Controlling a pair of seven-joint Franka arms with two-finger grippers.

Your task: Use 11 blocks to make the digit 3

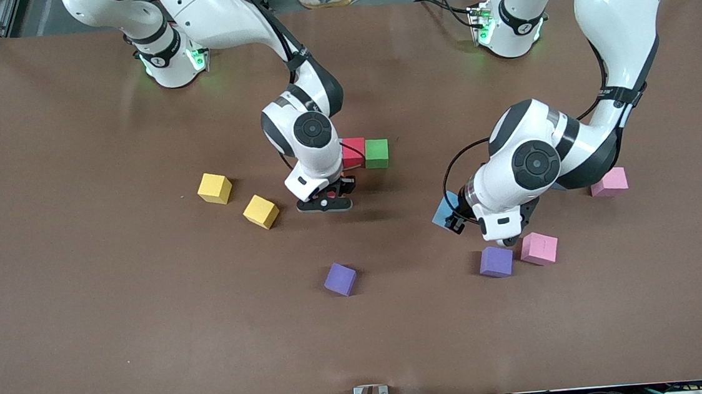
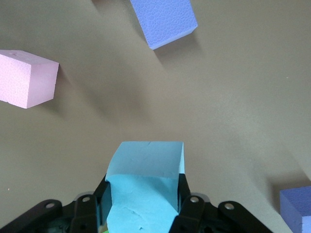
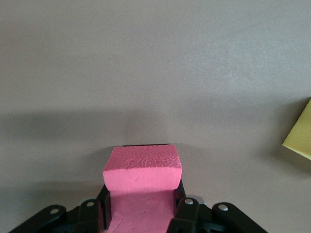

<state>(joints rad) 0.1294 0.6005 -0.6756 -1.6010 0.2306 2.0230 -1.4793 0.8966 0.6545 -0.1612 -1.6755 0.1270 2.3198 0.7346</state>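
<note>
Nearest the front camera we list one purple block (image 1: pixel 340 278), alone on the brown table (image 1: pixel 86 337), lower in the front view than the right gripper. We read no brand, label or writing on any item.

Working across the front view from the right arm's end:

- Two yellow blocks (image 1: pixel 214 188) and (image 1: pixel 261 211), on the table beside the right gripper, toward the right arm's end.
- Right gripper (image 1: pixel 324 203): fingers closed on a bright pink block (image 3: pixel 142 167), seen in its wrist view; in the front view the block is hidden under the hand.
- Red block (image 1: pixel 354 152) and green block (image 1: pixel 376 153), touching side by side, farther from the front camera than the right gripper's fingers.
- Light blue block (image 2: pixel 146 165), clamped between the fingers of the left gripper (image 2: pixel 143 206) and showing at the wrist's edge in the front view.
- Second purple block (image 1: pixel 496 261) and a pink block (image 1: pixel 539 248), on the table just beside the left gripper.
- Another pink block (image 1: pixel 609 182), beside the left arm's elbow, toward the left arm's end.
</note>
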